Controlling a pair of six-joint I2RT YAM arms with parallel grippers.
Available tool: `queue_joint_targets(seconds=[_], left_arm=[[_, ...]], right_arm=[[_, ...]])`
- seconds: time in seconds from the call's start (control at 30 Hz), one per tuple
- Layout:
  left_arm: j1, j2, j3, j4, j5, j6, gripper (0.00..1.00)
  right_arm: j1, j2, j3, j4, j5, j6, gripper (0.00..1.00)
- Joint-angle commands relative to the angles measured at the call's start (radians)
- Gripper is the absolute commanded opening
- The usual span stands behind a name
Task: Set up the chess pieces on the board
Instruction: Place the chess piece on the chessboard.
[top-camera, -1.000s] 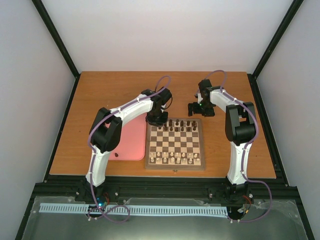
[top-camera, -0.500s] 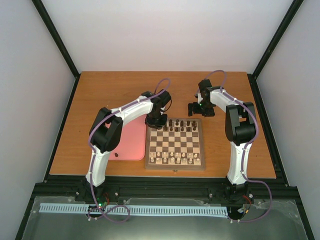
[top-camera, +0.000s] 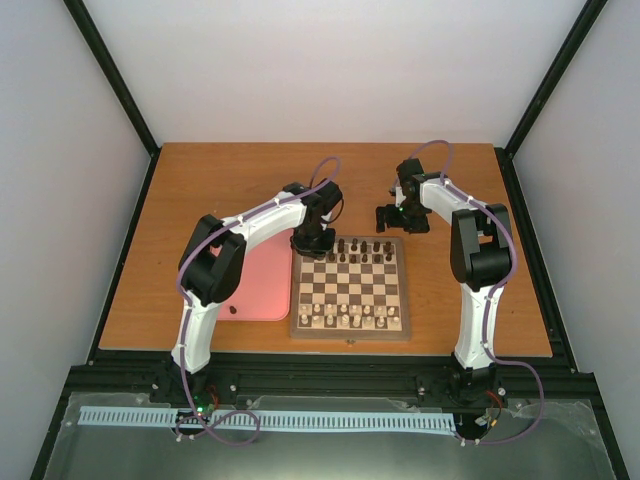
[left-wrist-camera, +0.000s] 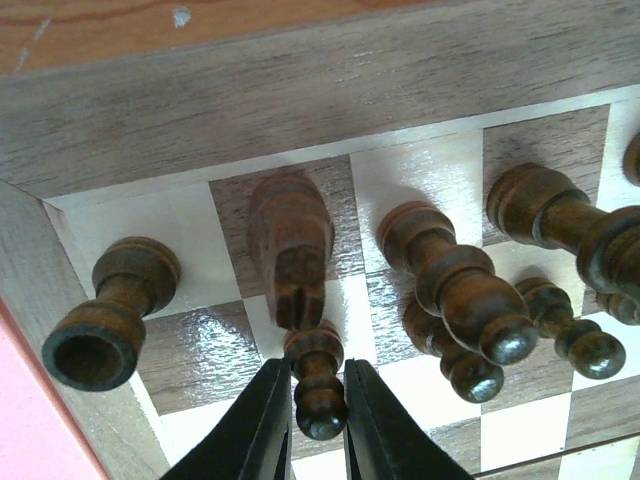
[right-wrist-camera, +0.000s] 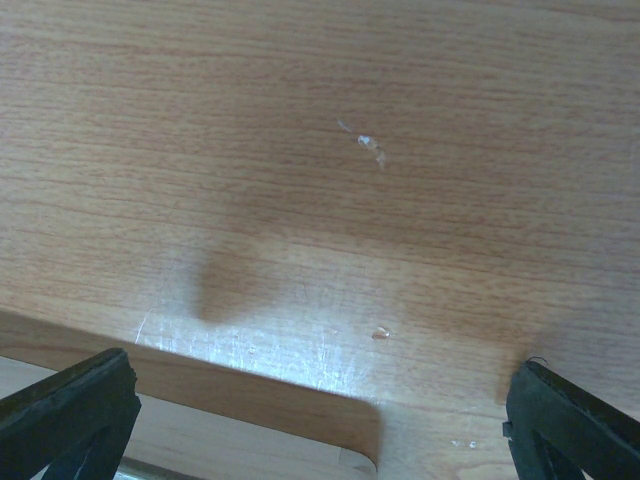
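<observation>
**Desk and chessboard: left jaws hold a dark pawn, right jaws spread wide**

Orange-brown desk fills the floor of a white-walled cell, with both arm bases at its near edge. Nearest on it lies the board, and a pink tray sits just beside its left border. Pale pieces stand along the two near rows. The middle squares are bare. The dark chess pieces stand on the far rows.

At the far-left corner of the board the left jaws are closed on a dark pawn, whose rounded head is caught between the black fingers. Just past it, in the back row, are a rook on the corner square, a knight beside it and a bishop further right. More dark men crowd the right of that view.

Beyond the board's far edge, right of centre, the right jaws hang wide open. Their fingertips show only at the lower corners of the wrist view, over scuffed bare wood.
</observation>
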Motion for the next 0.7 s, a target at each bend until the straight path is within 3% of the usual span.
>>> queue_joint_targets(seconds=[0.0, 0.13, 0.27, 0.67], left_arm=[[-0.007, 0.002, 0.031, 0.002, 0.017, 0.008, 0.17], [-0.007, 0.002, 0.032, 0.004, 0.021, 0.011, 0.17], [-0.007, 0.001, 0.032, 0.002, 0.007, 0.010, 0.27], [-0.007, -0.070, 0.035, -0.042, -0.038, 0.017, 0.28]], right_arm=[[-0.003, 0.006, 0.013, 0.001, -0.002, -0.005, 1.00], [-0.004, 0.007, 0.012, 0.001, -0.001, -0.005, 1.00], [-0.003, 0.007, 0.009, 0.002, 0.000, -0.005, 1.00], [-0.004, 0.003, 0.008, 0.001, 0.003, -0.007, 1.00]])
